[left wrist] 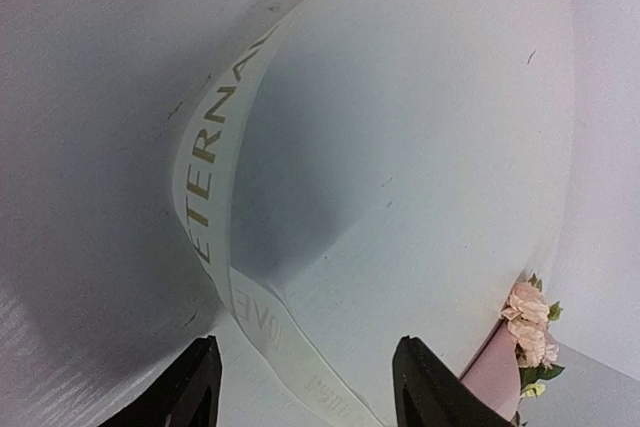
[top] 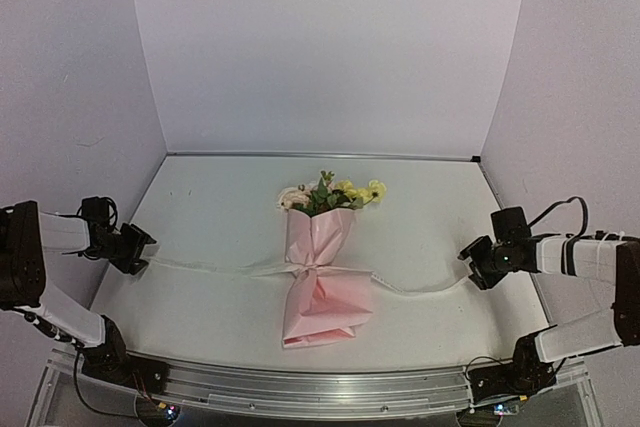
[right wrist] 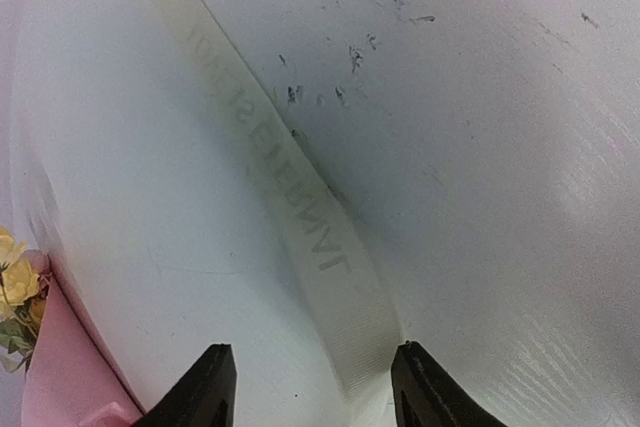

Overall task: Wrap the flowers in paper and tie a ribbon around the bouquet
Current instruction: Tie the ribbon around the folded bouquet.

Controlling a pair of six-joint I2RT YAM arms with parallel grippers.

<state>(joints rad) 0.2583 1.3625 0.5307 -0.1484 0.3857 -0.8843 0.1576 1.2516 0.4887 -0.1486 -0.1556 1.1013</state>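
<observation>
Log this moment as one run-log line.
bouquet: lying flat, blooms at far end | ribbon: around its pinched middle, ends trailing both sides | left gripper: open, ribbon loose between jaws | right gripper: open, ribbon end between jaws

White table [top: 220,247], pale lilac walls [top: 330,47], soft light.

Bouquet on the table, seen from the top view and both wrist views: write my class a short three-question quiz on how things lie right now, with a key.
1. True or false: the ribbon crosses the bouquet at its pinched middle.
2. Toward which edge of the table do the flowers point? A near; B far; C right.
3. Fill in: the jaws of the left gripper and the right gripper both stand ____, with the ribbon lying between them.
Key: 1 true; 2 B; 3 open.
</observation>
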